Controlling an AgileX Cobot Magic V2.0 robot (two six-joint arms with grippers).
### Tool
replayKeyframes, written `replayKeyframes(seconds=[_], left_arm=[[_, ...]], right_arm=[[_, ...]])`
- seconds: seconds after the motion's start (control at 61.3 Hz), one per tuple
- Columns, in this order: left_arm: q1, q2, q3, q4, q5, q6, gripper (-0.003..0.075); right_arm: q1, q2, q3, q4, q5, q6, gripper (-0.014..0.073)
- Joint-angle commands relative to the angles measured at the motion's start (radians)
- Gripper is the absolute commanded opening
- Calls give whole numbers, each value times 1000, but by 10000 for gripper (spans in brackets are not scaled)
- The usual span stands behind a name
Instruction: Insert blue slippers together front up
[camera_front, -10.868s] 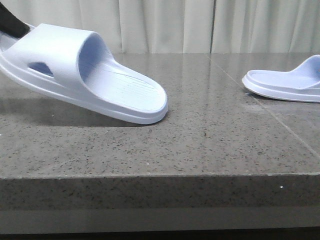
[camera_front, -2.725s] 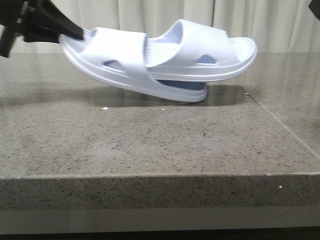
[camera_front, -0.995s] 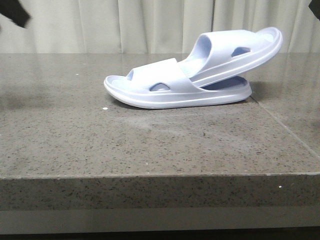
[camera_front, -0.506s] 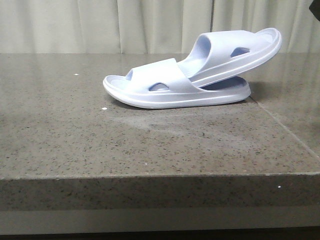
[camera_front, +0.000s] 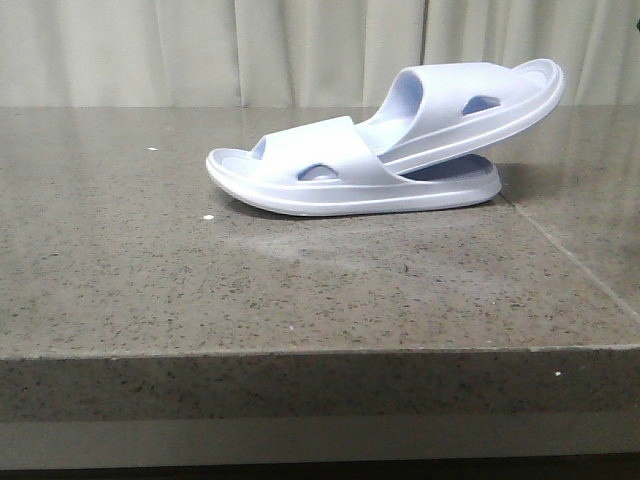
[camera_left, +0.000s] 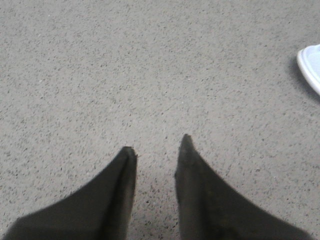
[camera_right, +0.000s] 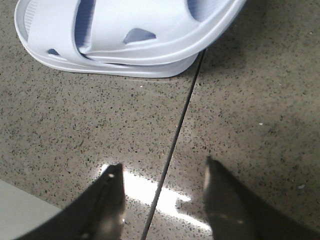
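**Slippers nested on the stone table, both grippers free**

The two blue slippers sit joined on the grey speckled table (camera_front: 300, 290). The lower slipper (camera_front: 300, 175) lies flat on its sole. The upper slipper (camera_front: 470, 100) has its heel end pushed in under the lower one's strap, and its other end tilts up off the lower sole, so the pair touches at the strap and gapes at the raised end.

The left gripper (camera_left: 157, 142) hangs over bare table with its jaws a little apart and nothing between them. Only a white edge of a slipper (camera_left: 311, 65) shows in its wrist view, well off to one side of the fingertips and beyond them.

The right gripper (camera_right: 161, 170) also holds nothing; its jaws stand wide apart above the table. A thin dark seam (camera_right: 177, 135) in the stone runs up between the two fingers toward the nested pair (camera_right: 125, 35), which lies beyond the fingertips, clear of them, its heel end meeting the seam. A bright reflection (camera_right: 150, 192) lies on the stone between the fingers.
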Motion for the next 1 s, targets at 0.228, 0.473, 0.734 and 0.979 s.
replayKeyframes(seconds=[0.228,0.473,0.734,0.979], left_arm=[[4,-3,-25,-5,-83,-13,-20],[4,-3,-25,-26,-83,-13,-20],[4,-3,-25,-26,-83,-13,-20],[4,-3,-25,-21,-78,-13,-20]], right_arm=[[-2,-23,-25,36,-23,-5,-66],[-2,-23,-25,36,-28,-6,-69],[-2,-23,-25,36,-28,-6,-69],[-2,-23,-25,36,-28,-6,-69]])
